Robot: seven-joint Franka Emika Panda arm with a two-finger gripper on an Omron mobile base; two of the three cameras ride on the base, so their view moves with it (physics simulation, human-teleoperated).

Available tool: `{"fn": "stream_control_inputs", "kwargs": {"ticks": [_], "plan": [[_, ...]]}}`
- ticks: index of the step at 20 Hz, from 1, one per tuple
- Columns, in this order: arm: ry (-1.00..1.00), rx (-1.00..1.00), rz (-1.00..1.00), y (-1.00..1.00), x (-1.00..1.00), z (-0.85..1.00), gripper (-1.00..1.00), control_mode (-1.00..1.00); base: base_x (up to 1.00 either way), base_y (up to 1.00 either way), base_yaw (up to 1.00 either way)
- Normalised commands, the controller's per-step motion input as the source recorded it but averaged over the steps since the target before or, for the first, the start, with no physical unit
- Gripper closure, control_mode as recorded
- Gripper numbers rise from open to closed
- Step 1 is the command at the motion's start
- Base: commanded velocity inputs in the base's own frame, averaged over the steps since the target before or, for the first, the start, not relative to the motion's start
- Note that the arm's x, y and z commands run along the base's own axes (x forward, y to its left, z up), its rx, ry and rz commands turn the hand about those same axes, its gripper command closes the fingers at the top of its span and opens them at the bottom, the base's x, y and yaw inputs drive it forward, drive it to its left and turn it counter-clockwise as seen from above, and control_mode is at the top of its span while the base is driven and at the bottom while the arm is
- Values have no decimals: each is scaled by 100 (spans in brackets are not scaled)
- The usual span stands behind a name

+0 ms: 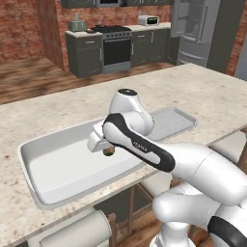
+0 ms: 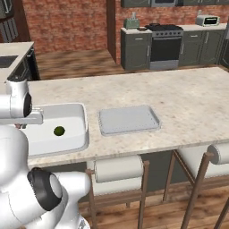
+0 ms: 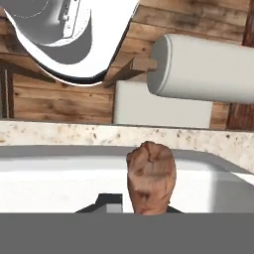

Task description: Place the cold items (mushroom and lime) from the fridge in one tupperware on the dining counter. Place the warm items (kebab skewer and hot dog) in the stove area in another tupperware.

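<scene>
The pincer (image 3: 149,211) is clamped on the mushroom (image 3: 151,176) above the deep white tupperware (image 1: 34,159) on the worktop (image 2: 134,91), where the lime (image 2: 59,131) already lies just below, leaving the warm items for the shallow tupperware (image 2: 129,120) alongside.

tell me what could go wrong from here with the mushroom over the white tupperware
1. The tool is shut on the mushroom above the white tupperware; released from up here it may bounce or roll.
2. The lime already lies inside, so the mushroom could knock it.
</scene>
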Motion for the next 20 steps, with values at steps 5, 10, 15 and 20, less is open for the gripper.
{"fn": "stream_control_inputs", "kwargs": {"ticks": [5,10,15,20], "plan": [[1,0,4,0,69,-43,100,-100,0,0,0],[9,0,0,0,100,-38,100,-100,0,0,0],[8,-4,0,36,84,-39,100,-100,0,0,0],[10,-14,0,64,62,-48,100,-100,0,0,0]]}}
